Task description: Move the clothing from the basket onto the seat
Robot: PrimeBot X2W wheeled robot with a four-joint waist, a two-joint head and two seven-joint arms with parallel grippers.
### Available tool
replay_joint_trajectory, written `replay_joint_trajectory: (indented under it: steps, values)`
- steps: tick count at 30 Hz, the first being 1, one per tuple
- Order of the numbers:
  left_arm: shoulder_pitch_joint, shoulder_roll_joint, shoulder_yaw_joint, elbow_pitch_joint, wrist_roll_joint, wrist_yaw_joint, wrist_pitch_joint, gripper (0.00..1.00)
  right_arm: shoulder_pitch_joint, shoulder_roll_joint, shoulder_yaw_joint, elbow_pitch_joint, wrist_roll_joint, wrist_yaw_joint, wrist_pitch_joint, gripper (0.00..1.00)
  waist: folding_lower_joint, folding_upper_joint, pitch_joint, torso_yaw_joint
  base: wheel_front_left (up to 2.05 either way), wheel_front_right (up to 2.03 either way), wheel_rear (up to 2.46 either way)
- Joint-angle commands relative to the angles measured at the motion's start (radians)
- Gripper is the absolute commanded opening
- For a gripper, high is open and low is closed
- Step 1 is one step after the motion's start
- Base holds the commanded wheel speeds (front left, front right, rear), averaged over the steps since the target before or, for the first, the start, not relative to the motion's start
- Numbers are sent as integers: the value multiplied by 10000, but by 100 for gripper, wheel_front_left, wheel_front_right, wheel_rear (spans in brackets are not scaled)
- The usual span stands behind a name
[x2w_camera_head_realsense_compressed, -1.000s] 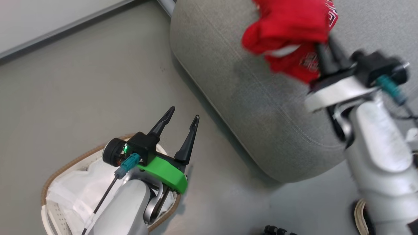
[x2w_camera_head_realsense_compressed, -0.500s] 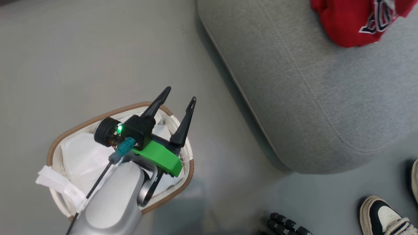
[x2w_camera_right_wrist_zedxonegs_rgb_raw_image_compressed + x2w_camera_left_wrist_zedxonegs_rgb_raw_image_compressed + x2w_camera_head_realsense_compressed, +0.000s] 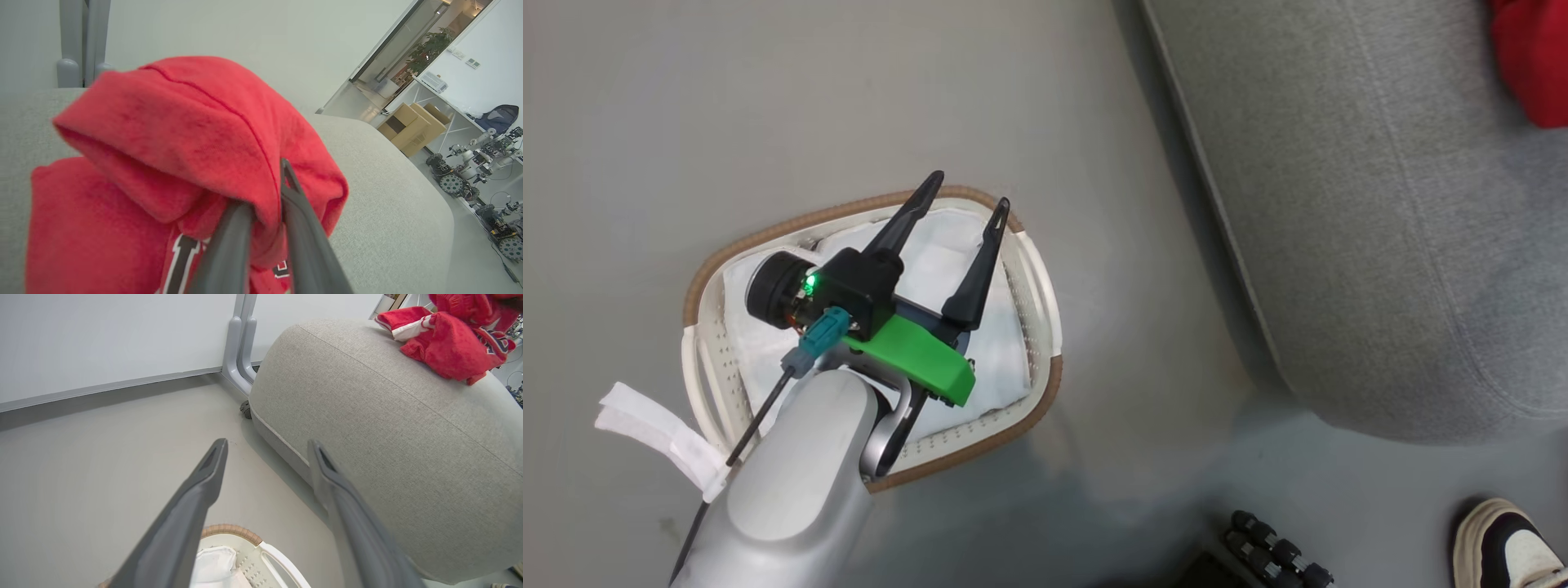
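Observation:
The red clothing [image 3: 184, 134] hangs bunched over my right gripper [image 3: 265, 196], which is starting to open with a fold of it still between its fingers above the grey seat [image 3: 388, 196]; black-white lettering shows low down. In the left wrist view the clothing [image 3: 449, 339] is at the seat's [image 3: 388, 416] far top. In the head view a corner of the clothing [image 3: 1535, 65] shows at the upper right on the seat [image 3: 1380, 204]. My left gripper [image 3: 968, 192] stands open over the white basket [image 3: 1045, 392], nothing between its fingers [image 3: 196, 498]. The basket's white liner [image 3: 931, 261] shows inside.
The basket stands on grey floor just left of the seat's rounded edge. A person's shoe [image 3: 1503, 547] and a black ribbed object [image 3: 1274, 555] lie at the lower right. A wall and a grey post [image 3: 239, 347] stand behind the seat. Boxes and other robots [image 3: 449, 179] are far off.
The head camera has swung: basket and left gripper now sit more central, seat and clothing have slid right. The right arm has left the head view. The left gripper stays open.

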Motion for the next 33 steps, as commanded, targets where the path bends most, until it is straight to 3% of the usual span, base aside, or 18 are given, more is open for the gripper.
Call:
replay_joint_trajectory:
  steps: [1,9,16,24,33]
  values:
    - [-131,57,51,57,-54,-25,-4,100,253,170,-144,-97,-61,-14,-21,100,0,-1,181,192,0,0,0]
    - [239,-11,665,196,37,-25,-6,100,1186,984,193,-1257,279,-14,-21,100,0,-1,-271,225,0,0,0]
    - [742,-65,1662,83,138,-25,-6,100,2061,1158,1915,-2622,1024,-14,-21,100,0,-1,-928,492,0,0,0]
    - [1532,-429,3146,-93,516,-25,-4,100,2898,1480,3631,-3475,1840,-14,-21,100,0,-1,-1850,1139,0,0,0]
    - [2430,-958,4587,-566,1323,-24,-6,100,3820,2039,4401,-3851,2276,-14,-21,100,0,-1,-2662,1994,0,0,0]
